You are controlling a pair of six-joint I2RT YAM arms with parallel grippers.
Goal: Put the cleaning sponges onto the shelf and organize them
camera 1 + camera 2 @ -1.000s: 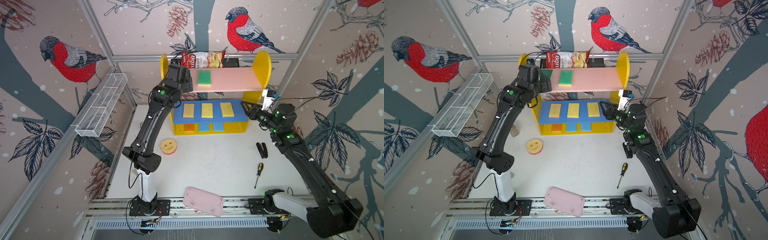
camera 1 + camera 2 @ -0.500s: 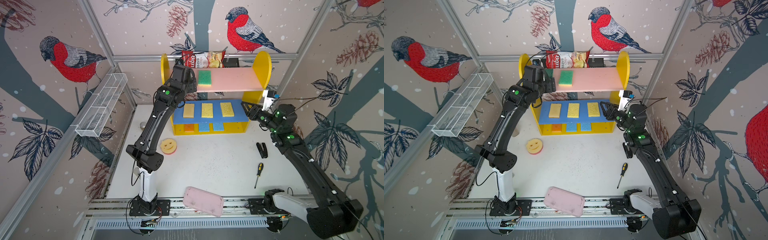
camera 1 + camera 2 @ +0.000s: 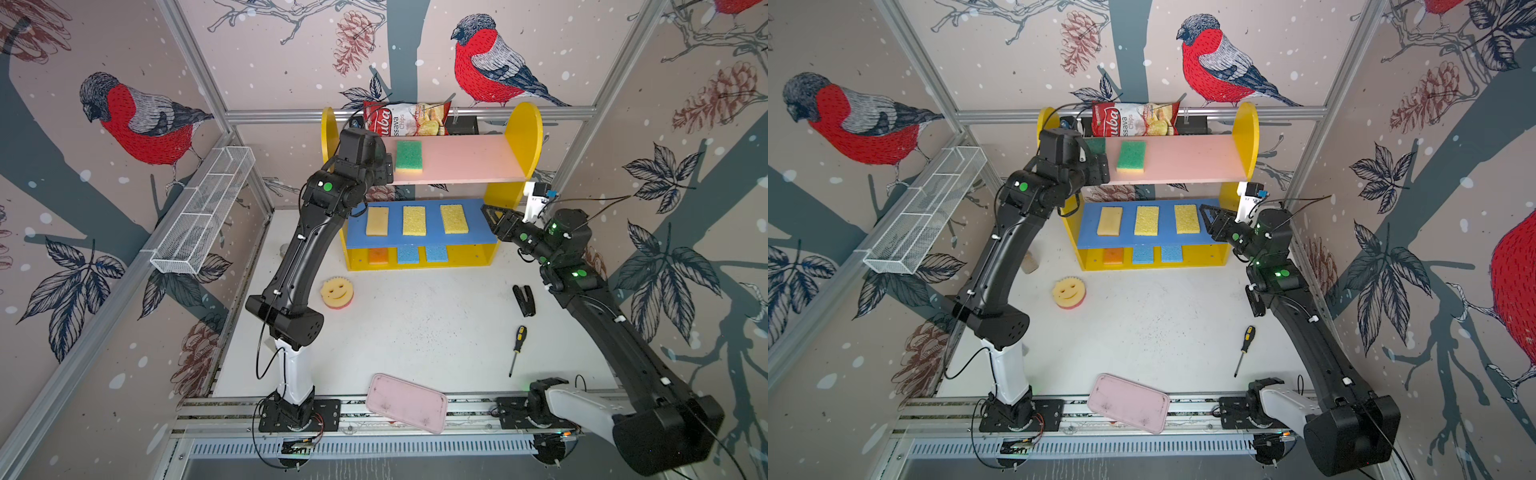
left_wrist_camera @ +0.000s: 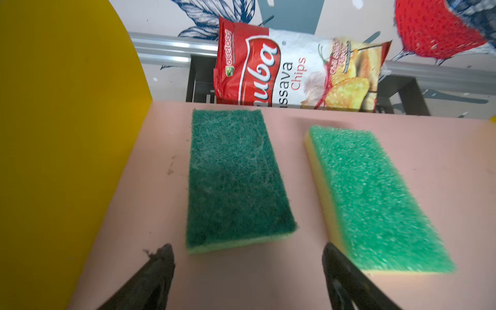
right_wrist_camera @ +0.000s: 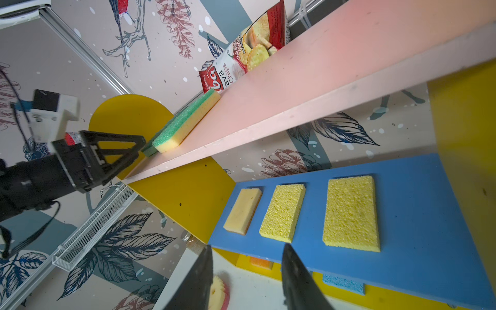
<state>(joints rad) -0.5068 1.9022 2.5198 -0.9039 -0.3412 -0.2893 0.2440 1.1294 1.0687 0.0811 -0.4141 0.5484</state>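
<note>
The shelf [image 3: 465,160] stands at the back. My left gripper [image 4: 247,247] is open at the left end of its pink board, nothing between the fingers. A dark green sponge [image 4: 233,177] lies flat just beyond the fingertips, with a light green sponge [image 4: 375,198] beside it. The blue board carries a tan sponge [image 3: 377,221] and two yellow sponges [image 3: 414,220]. An orange sponge [image 3: 378,255] and two blue sponges [image 3: 408,254] sit on the yellow base. The round smiley sponge [image 3: 337,292] lies on the table. My right gripper [image 5: 247,247] hovers open and empty off the blue board's right end.
A chips bag [image 3: 405,119] leans behind the pink board. A white wire mesh rack [image 3: 203,212] hangs on the left wall. A black stapler [image 3: 524,300] and a screwdriver lie toward the front right, and a pink tray at the front middle. A small jar [image 3: 1030,262] stands left of the shelf.
My left arm's wrist has swung slightly right, toward the pink board's left end, with the gripper open throughout. The right arm has not moved.
</note>
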